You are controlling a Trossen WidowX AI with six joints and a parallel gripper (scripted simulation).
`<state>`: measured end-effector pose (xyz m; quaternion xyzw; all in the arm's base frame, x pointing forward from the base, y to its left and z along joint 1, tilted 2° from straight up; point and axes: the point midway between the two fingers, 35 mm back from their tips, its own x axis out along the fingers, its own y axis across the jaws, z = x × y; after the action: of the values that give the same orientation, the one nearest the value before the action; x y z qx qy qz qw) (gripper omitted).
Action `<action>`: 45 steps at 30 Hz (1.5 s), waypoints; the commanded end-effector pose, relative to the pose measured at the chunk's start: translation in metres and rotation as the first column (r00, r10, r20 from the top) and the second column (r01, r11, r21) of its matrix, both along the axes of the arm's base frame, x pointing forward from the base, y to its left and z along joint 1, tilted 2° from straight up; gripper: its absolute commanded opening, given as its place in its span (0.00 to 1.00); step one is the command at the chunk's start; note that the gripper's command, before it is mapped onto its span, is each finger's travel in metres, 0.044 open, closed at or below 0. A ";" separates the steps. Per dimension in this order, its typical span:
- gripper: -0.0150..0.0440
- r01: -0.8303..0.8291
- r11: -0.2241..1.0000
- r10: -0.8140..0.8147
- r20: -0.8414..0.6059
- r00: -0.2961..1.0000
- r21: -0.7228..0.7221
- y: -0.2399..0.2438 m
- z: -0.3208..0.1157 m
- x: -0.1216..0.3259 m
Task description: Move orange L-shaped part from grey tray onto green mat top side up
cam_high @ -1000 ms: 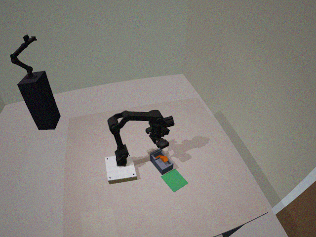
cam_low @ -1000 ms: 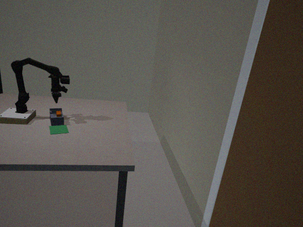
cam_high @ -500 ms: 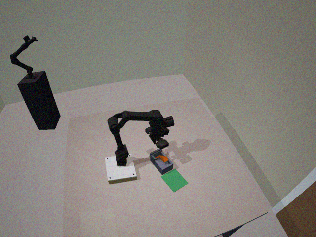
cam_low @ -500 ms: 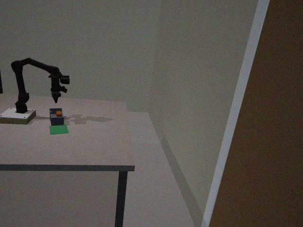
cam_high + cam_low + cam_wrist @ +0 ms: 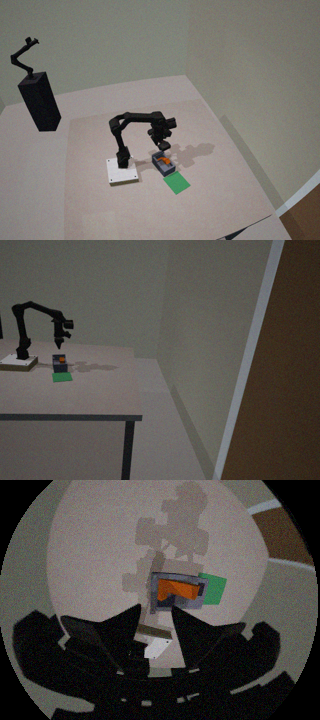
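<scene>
Above the grey tray [image 5: 169, 172] [image 5: 60, 367] [image 5: 154, 592], you have open air under the raised gripper [image 5: 159, 146] [image 5: 59, 348] [image 5: 156, 608]. The tray's walls bar low sideways passage into it; the flat green mat [image 5: 176, 182] [image 5: 62, 377] [image 5: 215, 589] beside it leaves you room overhead.
</scene>
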<state>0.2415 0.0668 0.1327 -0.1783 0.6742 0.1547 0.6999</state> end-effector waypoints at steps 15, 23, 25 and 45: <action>0.73 0.997 0.037 -0.999 -0.017 0.038 0.074 -0.060 0.008 0.048; 0.73 0.997 0.037 -0.999 -0.017 0.038 0.074 -0.060 0.008 0.048; 0.73 0.997 0.037 -0.999 -0.017 0.038 0.074 -0.060 0.007 0.048; 0.73 0.997 0.037 -0.999 -0.017 0.038 0.074 -0.061 -0.035 0.050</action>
<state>0.2941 0.0048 0.1062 0.3582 0.5854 -0.3522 0.6363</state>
